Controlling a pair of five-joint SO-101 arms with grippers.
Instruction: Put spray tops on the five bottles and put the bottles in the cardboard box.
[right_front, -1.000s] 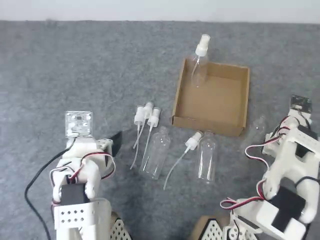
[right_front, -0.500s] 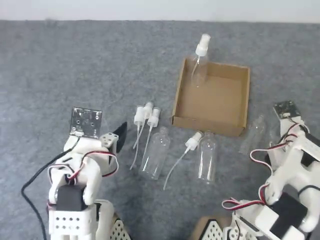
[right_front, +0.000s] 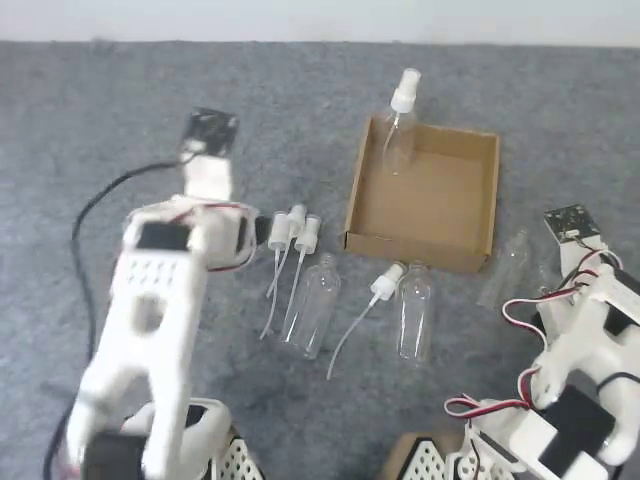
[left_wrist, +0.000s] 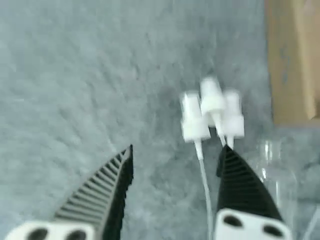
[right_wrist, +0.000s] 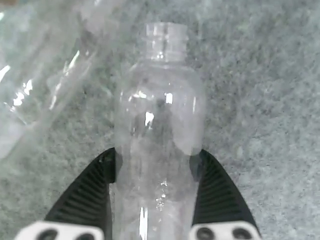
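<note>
Cardboard box (right_front: 440, 205) holds one spray-topped bottle (right_front: 398, 140), upright, far corner.

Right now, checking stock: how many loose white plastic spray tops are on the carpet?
4: three white spray tops bunched by the left gripper, one before the brown cardboard box.

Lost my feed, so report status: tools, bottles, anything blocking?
Left tool open, by the spray tops. Right tool shut on a bare bottle on the carpet. One capped bottle in the box. Another bottle lies close beside the tops.
</note>
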